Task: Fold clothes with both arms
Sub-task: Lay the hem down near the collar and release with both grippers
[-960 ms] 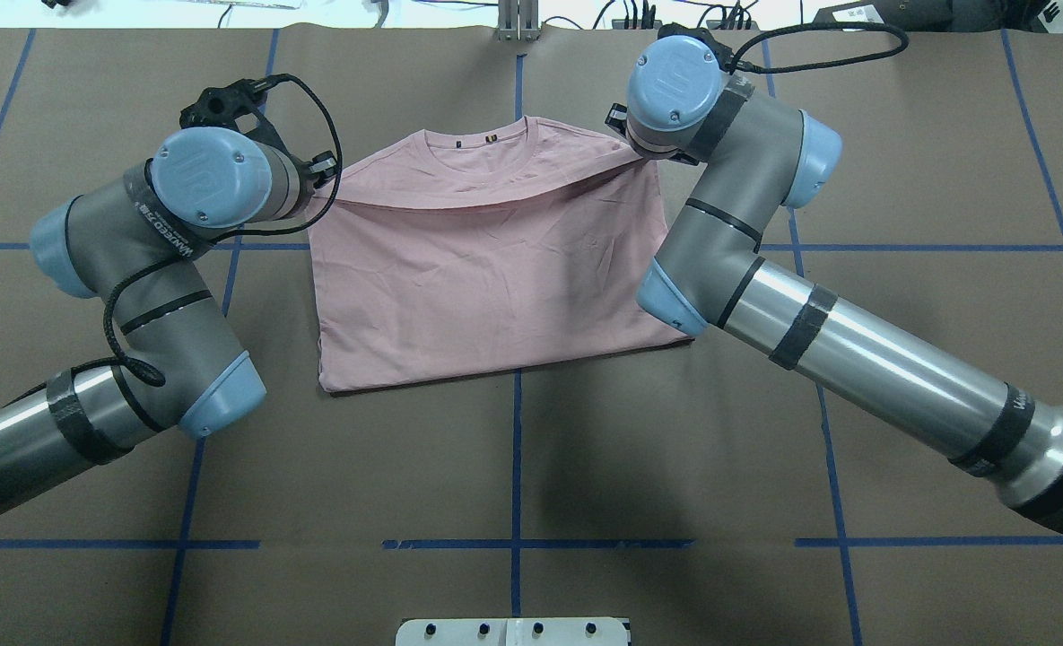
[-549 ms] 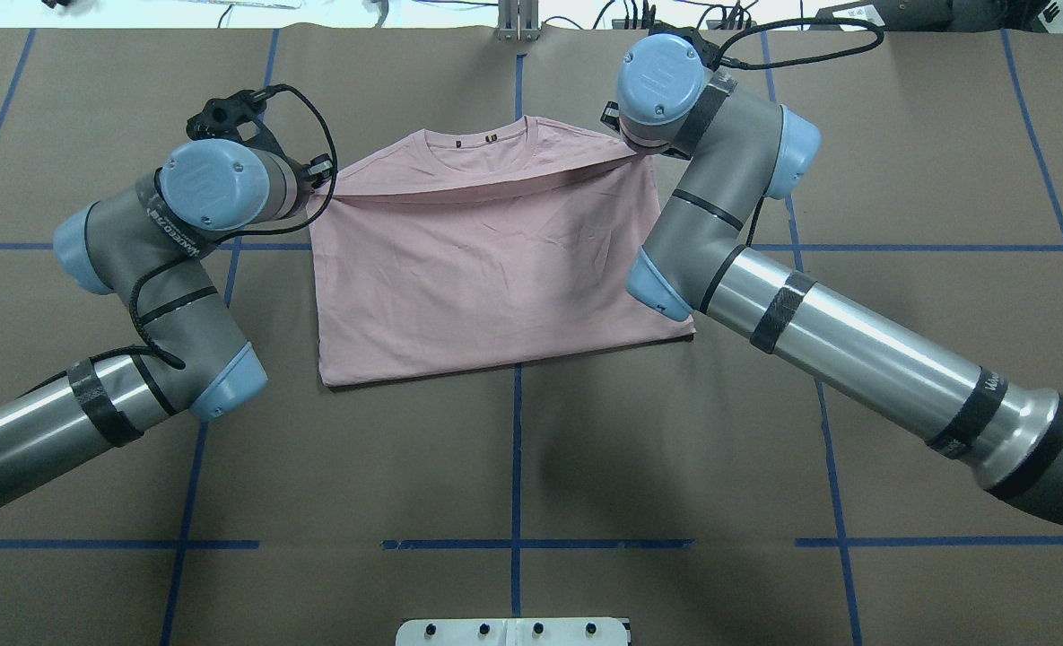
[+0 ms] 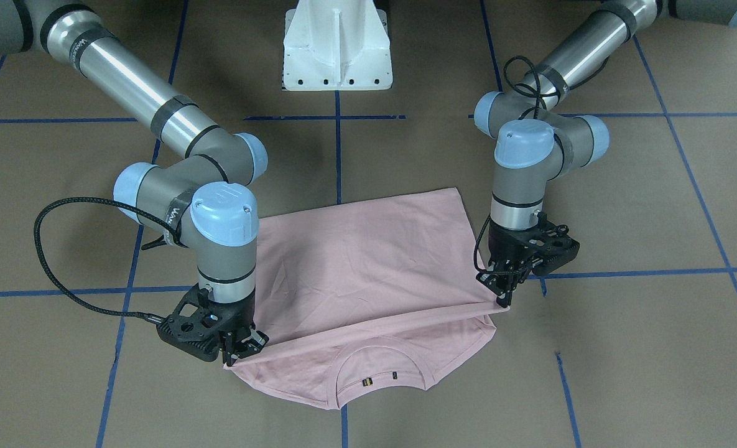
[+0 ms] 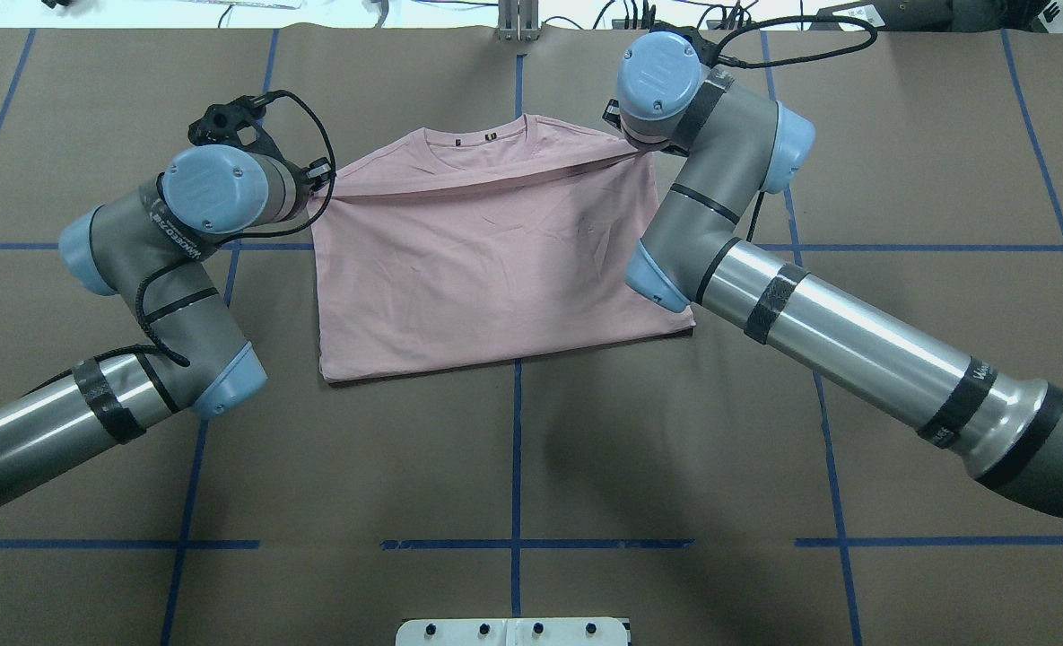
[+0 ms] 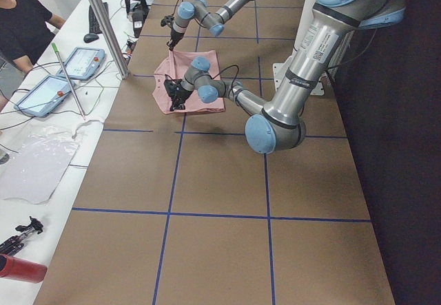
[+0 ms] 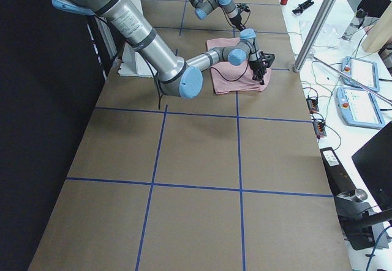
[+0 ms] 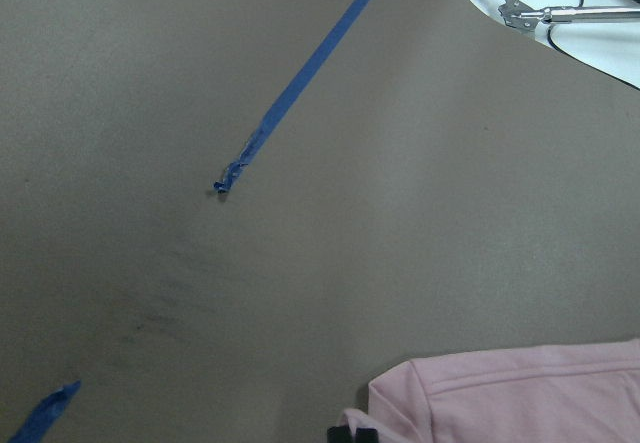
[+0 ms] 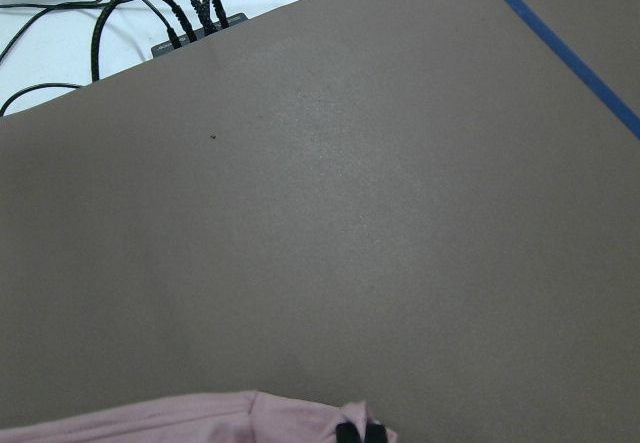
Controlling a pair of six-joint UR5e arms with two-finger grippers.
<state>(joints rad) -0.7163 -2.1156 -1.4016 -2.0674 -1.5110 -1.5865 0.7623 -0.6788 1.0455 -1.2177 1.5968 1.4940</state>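
The pale pink T-shirt (image 4: 495,269) lies folded on the brown table, its ribbed collar (image 4: 482,148) at the far side. The lifted edge of its upper layer stretches taut between both grippers, just short of the collar. My left gripper (image 4: 320,184) is shut on that edge's left corner, and it shows on the right in the front-facing view (image 3: 505,298). My right gripper (image 4: 634,148) pinches the other corner (image 3: 237,354). Each wrist view shows pink cloth (image 7: 520,393) (image 8: 200,418) at its bottom edge, by the black fingertips (image 7: 352,433) (image 8: 358,431).
The white pedestal base (image 3: 337,43) stands on the robot's side of the table. Blue tape lines (image 4: 515,449) grid the brown surface. Beyond the far edge lie cables (image 8: 150,13) and control tablets (image 5: 83,60), beside a metal post (image 5: 103,23) and a person (image 5: 21,23).
Both grippers have carried the shirt's lifted edge farther from the robot, toward the collar. The fold along the near side has slid away with it.
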